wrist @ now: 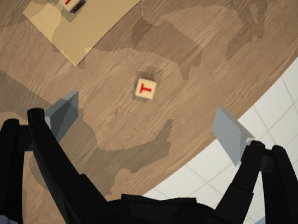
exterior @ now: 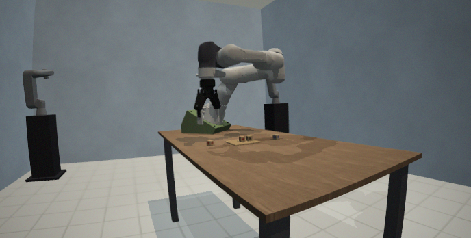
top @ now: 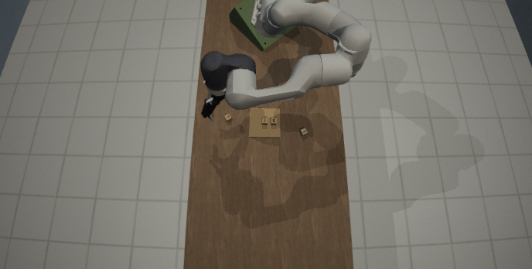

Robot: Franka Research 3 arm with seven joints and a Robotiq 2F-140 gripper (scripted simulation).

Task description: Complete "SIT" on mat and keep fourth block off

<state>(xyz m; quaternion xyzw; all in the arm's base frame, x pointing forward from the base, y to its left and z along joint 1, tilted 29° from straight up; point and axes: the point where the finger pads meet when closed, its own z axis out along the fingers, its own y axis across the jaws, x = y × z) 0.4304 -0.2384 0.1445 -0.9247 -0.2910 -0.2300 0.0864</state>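
Observation:
A tan mat [top: 264, 126] lies on the wooden table and carries two blocks side by side, one with a red I [top: 264, 120] and one with a dark S [top: 273, 120]. A block with a red T [wrist: 145, 88] lies off the mat, also seen in the top view [top: 228, 117] and in the side view [exterior: 209, 142]. My gripper [exterior: 207, 107] hangs open and empty high above the table, near the table's edge beside the T block.
A fourth block with a blue letter [top: 304, 131] lies off the mat on its other side. The green base wedge [top: 260, 17] stands at the table's far end. The table edge [wrist: 220, 156] runs close to the T block.

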